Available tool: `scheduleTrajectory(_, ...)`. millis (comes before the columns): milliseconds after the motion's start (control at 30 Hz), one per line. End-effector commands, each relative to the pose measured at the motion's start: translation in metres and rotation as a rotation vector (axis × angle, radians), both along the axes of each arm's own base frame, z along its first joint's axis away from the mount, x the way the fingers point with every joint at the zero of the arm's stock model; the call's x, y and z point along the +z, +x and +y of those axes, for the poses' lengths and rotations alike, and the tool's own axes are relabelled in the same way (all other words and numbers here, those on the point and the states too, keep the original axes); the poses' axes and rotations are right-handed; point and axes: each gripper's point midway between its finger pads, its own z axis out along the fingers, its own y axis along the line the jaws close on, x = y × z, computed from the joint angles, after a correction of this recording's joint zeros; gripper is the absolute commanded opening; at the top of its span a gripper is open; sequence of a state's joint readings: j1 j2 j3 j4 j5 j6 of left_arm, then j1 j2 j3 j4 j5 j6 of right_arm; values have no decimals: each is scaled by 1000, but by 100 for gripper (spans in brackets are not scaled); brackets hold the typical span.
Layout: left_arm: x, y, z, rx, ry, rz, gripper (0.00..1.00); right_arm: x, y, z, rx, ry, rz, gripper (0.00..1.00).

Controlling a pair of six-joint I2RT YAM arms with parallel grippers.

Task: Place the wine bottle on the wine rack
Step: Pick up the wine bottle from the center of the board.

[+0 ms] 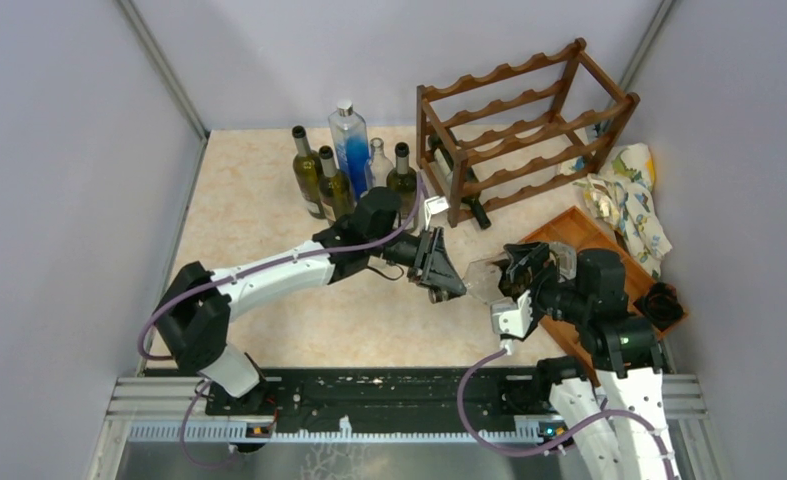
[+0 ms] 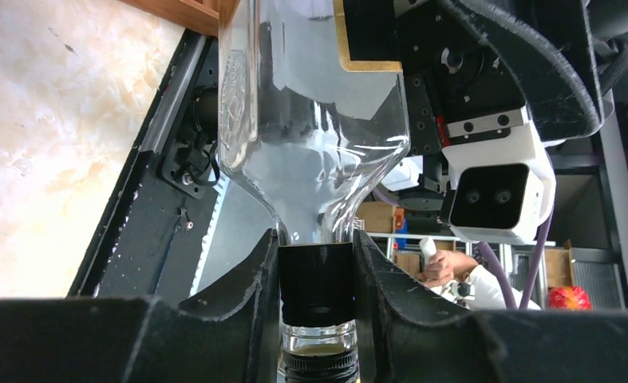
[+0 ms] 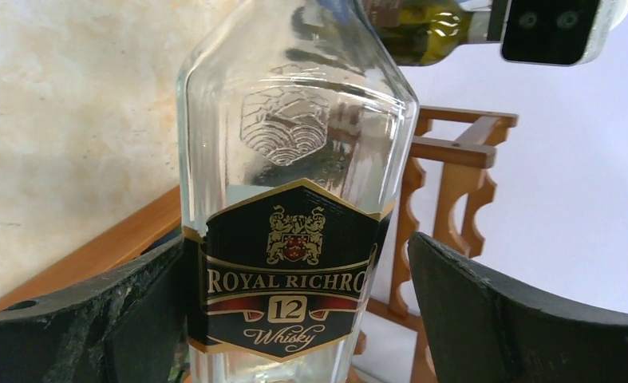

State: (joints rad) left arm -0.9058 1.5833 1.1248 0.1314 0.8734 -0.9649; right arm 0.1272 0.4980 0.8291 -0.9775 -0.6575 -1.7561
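We list a pale marbled worktop (image 1: 259,215) enclosed by plain grey walls (image 1: 69,150). A dark wooden rack (image 1: 529,110) stands at the back right, with one dark bottle (image 1: 464,185) in a lower tier. A group of bottles (image 1: 344,170) stands beside it. The left arm (image 1: 269,272) stretches across the centre, its left pincer (image 2: 317,279) clenched on the neck of a clear bottle (image 3: 294,120), which is held in front of the rack and apart from it. The right pincer (image 3: 298,255) is released, its fingers spread either side of the bottle's body.

Standing bottles (image 1: 352,155) crowd beside the wine rack (image 1: 539,127); its upper tiers lie open.
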Motion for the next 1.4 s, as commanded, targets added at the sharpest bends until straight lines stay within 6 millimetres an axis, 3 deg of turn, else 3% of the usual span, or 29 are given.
scheduleTrajectory(0, 49, 1, 1, -53, -196, -73, 0, -5, 5, -1, -10, -16, 16, 98)
scheduleTrajectory(100, 57, 3, 3, -40, -217, -41, 0, -13, 0, 8, 43, 6, 79, 98)
scheduleTrajectory(200, 56, 0, 4, -51, -210, -20, 0, -10, 2, 19, 92, 50, 93, 99)
scheduleTrajectory(500, 29, -12, 5, -144, -113, 1, 0, -9, 23, 27, 147, 31, 108, 98)
scheduleTrajectory(700, 28, -4, 1, -66, -93, 29, 0, 8, -11, 44, 319, 66, 213, 99)
scheduleTrajectory(833, 29, 0, -1, -27, -102, 40, 0, 16, -15, 48, 335, 88, 210, 98)
scheduleTrajectory(1100, 32, 4, 4, 18, -134, 88, 0, 1, -28, 40, 308, 51, 253, 98)
scheduleTrajectory(1367, 43, 13, 4, 59, -157, 56, 0, 34, -47, 53, 266, 260, 383, 98)
